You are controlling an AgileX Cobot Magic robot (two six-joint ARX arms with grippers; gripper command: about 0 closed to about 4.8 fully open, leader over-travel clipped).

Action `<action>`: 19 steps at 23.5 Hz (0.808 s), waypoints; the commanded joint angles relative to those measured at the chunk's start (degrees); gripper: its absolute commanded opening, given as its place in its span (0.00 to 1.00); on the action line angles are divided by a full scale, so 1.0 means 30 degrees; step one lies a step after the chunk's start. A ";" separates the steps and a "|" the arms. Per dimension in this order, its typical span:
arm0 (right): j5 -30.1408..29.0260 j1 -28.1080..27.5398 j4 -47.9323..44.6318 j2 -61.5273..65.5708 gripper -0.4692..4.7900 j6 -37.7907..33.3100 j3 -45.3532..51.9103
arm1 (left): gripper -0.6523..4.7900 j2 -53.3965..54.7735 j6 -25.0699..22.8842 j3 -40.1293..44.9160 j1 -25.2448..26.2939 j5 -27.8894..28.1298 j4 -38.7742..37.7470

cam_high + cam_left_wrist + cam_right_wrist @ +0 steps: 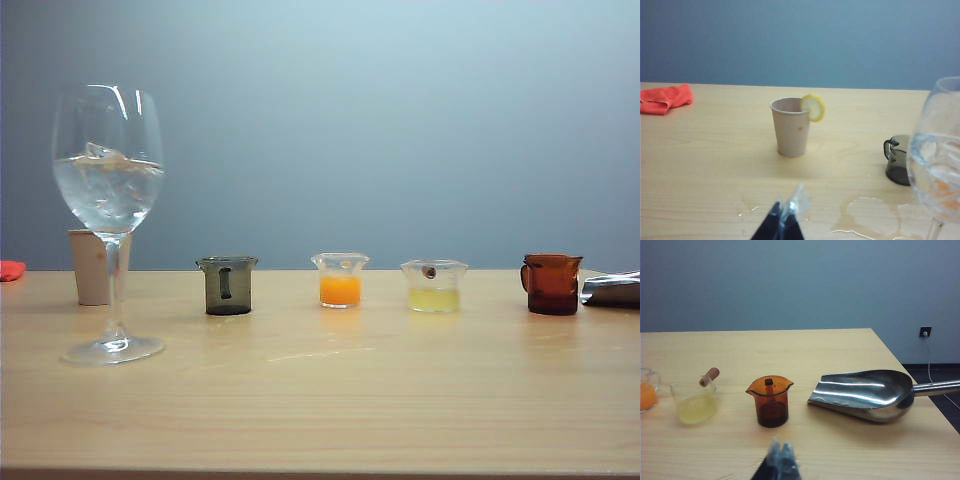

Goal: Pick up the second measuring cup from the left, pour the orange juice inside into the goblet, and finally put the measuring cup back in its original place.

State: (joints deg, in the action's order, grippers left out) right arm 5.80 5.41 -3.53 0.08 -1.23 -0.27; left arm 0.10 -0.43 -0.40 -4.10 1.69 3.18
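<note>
The second measuring cup (340,280), small and clear with a flared rim, stands upright mid-table with bright orange juice (340,290) in its lower half. It shows only partly at the edge of the right wrist view (646,395). The tall goblet (108,200), partly filled with clear liquid and ice, stands at the left of the exterior view and also fills one side of the left wrist view (940,160). My left gripper (785,210) is shut and empty, low over the table short of the goblet. My right gripper (781,449) is shut and empty, short of the amber cup. Neither gripper shows in the exterior view.
A smoky grey handled cup (228,285), a clear cup of pale yellow liquid (434,287) and an amber cup (551,283) share the row. A metal scoop (865,395) lies far right. A paper cup with a lemon slice (791,127) and a red cloth (665,98) sit behind the goblet. Wet patches (870,215) lie near the goblet.
</note>
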 commanded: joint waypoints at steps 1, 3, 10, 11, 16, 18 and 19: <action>0.0007 0.0000 -0.0168 0.0007 0.09 -0.0066 0.0073 | 0.11 0.0000 -0.0087 -0.0036 0.0015 -0.0073 0.0109; 0.0007 0.0000 -0.0175 0.0007 0.09 -0.0066 0.0073 | 0.11 0.0000 -0.0087 -0.0036 0.0015 -0.0066 0.0109; -0.0357 0.0000 0.0087 0.0007 0.09 -0.0066 0.0051 | 0.11 0.0000 -0.0226 -0.0036 0.0015 -0.0080 0.0146; -0.0517 0.0000 0.0087 0.0007 0.09 -0.0066 0.0015 | 0.11 0.0000 -0.0204 -0.0036 0.0015 -0.0138 0.0233; -0.0627 0.0015 0.0707 0.0036 0.09 -0.0095 -0.2127 | 0.11 0.0000 0.1035 -0.1741 0.0007 -0.0131 0.0051; -0.0634 0.0015 0.0867 0.0146 0.09 -0.0095 -0.2849 | 0.11 0.0000 0.1734 -0.2419 0.0007 -0.0131 -0.0189; -0.0634 0.0015 0.1144 0.0277 0.09 -0.0095 -0.3366 | 0.11 0.0007 0.2244 -0.2943 0.0007 -0.0044 -0.0605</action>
State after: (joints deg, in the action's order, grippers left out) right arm 3.84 5.45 -0.84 0.32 -1.30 -8.47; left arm 0.08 3.62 -7.57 -4.10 1.19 2.70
